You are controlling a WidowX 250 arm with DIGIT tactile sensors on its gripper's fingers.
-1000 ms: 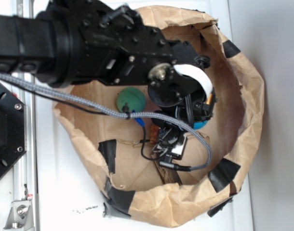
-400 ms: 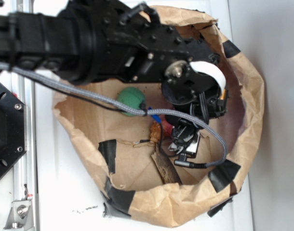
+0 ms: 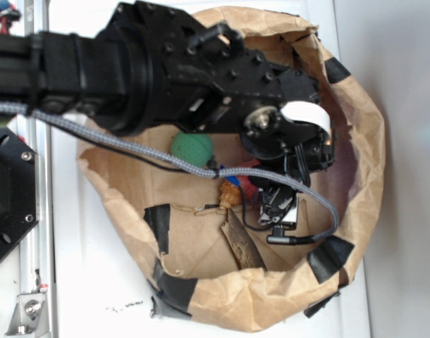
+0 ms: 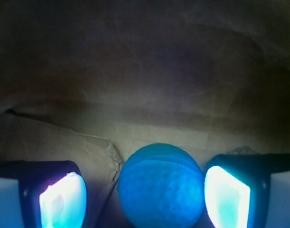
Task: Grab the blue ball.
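My arm point(image 3: 166, 67) hangs over the paper nest point(image 3: 363, 141) and hides most of its floor, so from outside I cannot see the blue ball at all; only the wrist view shows it. There my pincer point(image 4: 145, 197) stands spread, the blue ball point(image 4: 160, 185) between the pads, nearer the right one, with a gap on the left. I judge the risk is a lopsided close: the right pad meets it first and rolls it off toward the crumpled wall. The green ball point(image 3: 192, 149) lies well apart, no rival. I read no brand, label or writing anywhere.
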